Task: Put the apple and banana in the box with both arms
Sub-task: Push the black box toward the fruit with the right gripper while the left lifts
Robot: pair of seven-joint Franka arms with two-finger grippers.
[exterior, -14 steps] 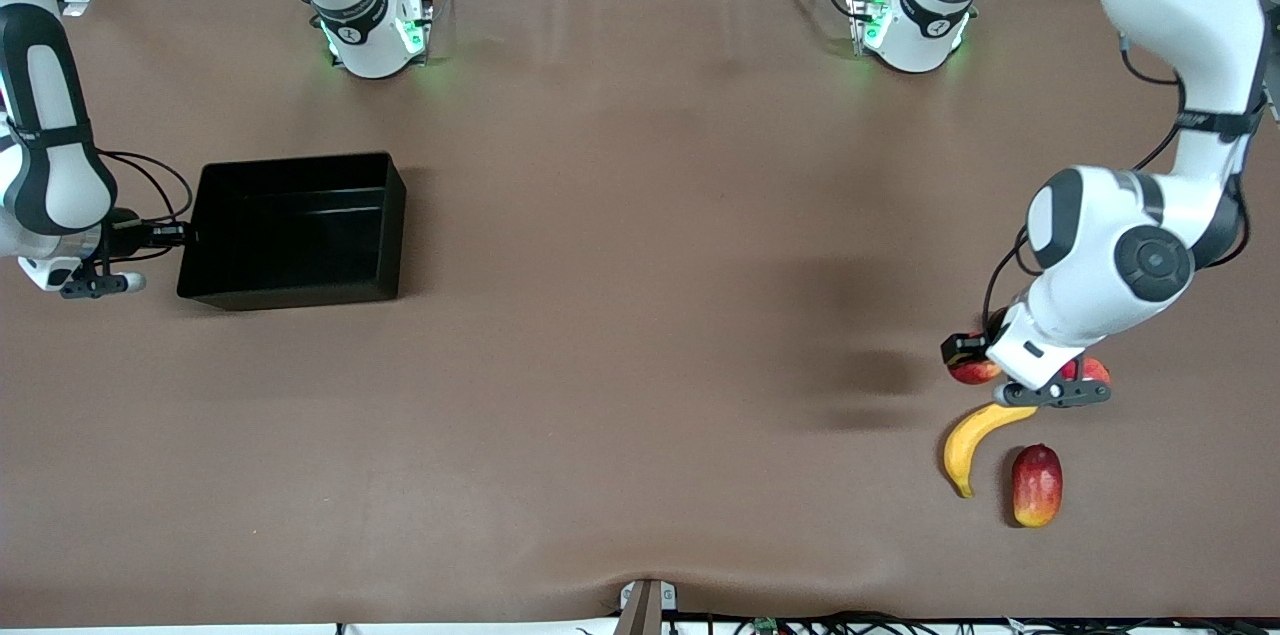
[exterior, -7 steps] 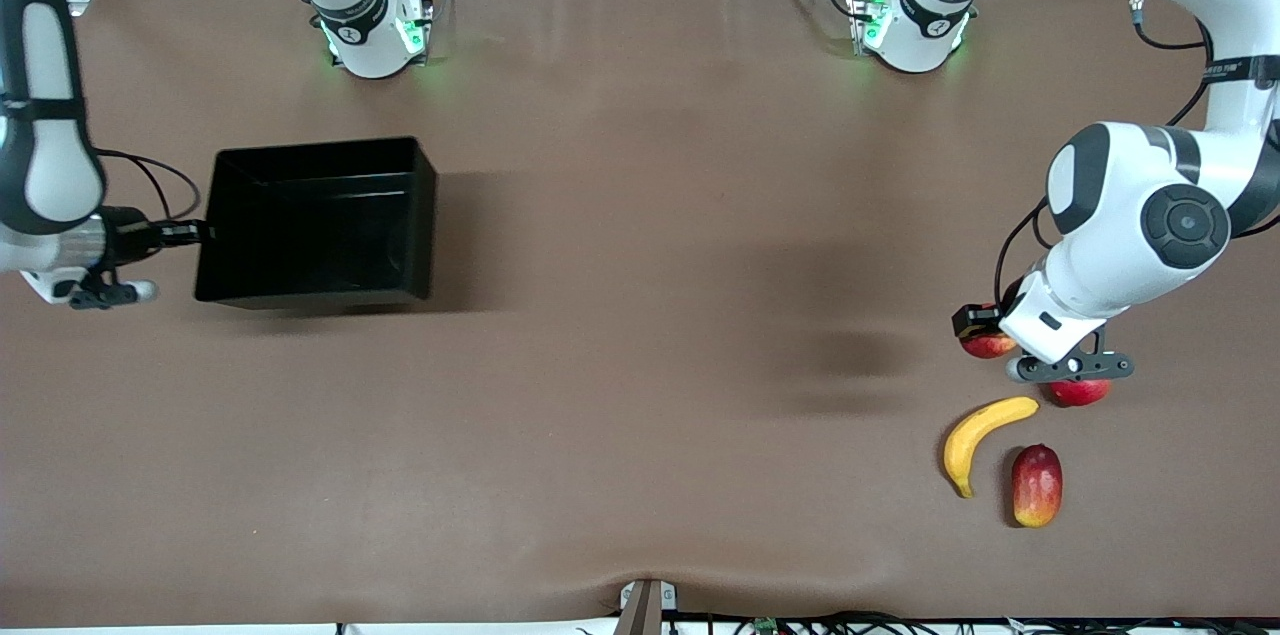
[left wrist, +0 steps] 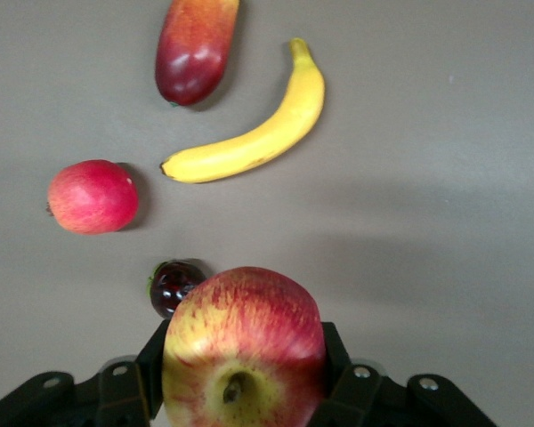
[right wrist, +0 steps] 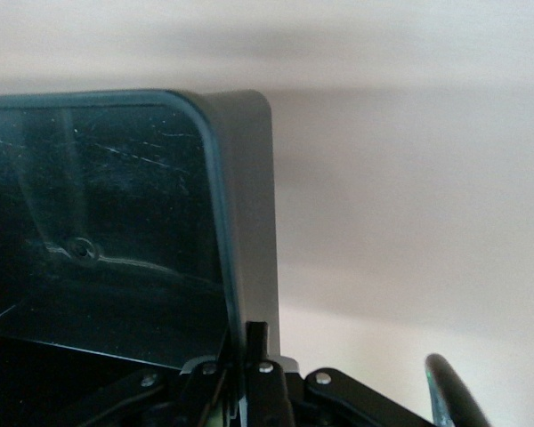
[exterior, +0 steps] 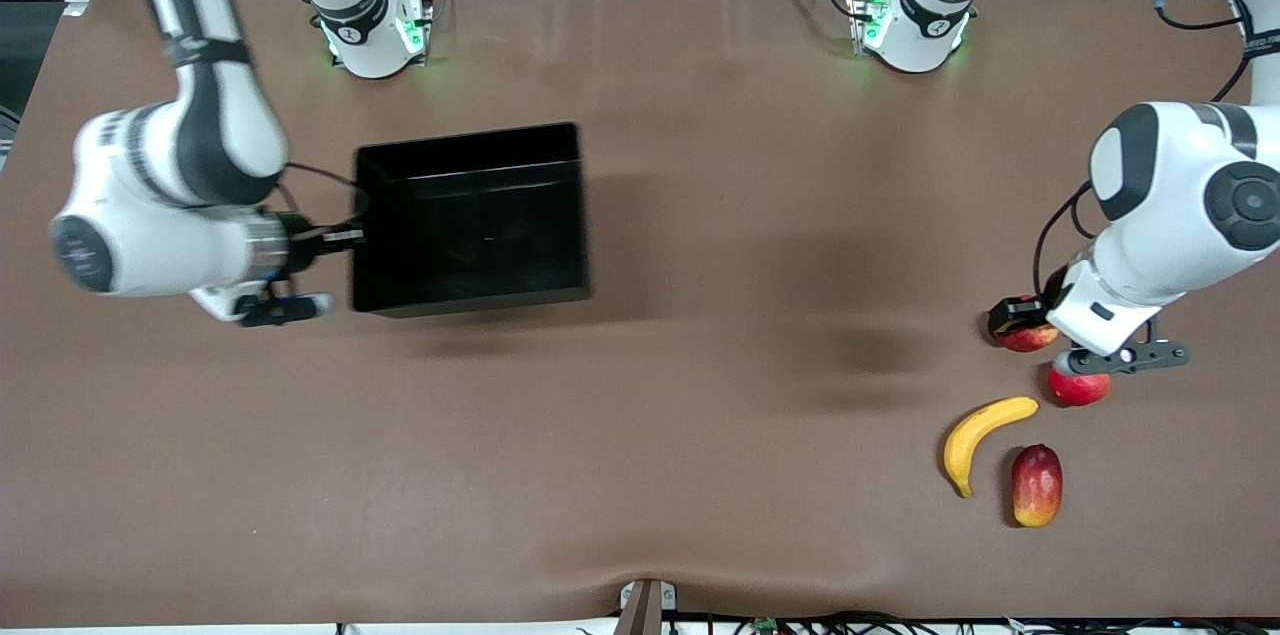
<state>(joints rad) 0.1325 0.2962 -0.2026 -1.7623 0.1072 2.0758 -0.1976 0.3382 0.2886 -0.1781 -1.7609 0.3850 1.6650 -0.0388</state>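
Observation:
My left gripper is shut on the apple, red with yellow streaks, and holds it above the table beside the other fruit. In the left wrist view the apple fills the gap between the fingers. The yellow banana lies on the table, nearer the front camera; it also shows in the left wrist view. My right gripper is shut on an end wall of the black box and holds it well off the table. The right wrist view shows the box wall pinched in the jaws.
A red-and-yellow mango lies beside the banana. A smooth pinkish-red fruit lies nearer the front camera than the apple. A small dark maroon fruit lies under the left gripper. The arm bases stand along the table's back edge.
The right arm has carried the box from its end of the table toward the middle. The left gripper has risen with the apple and shifted toward the left arm's end.

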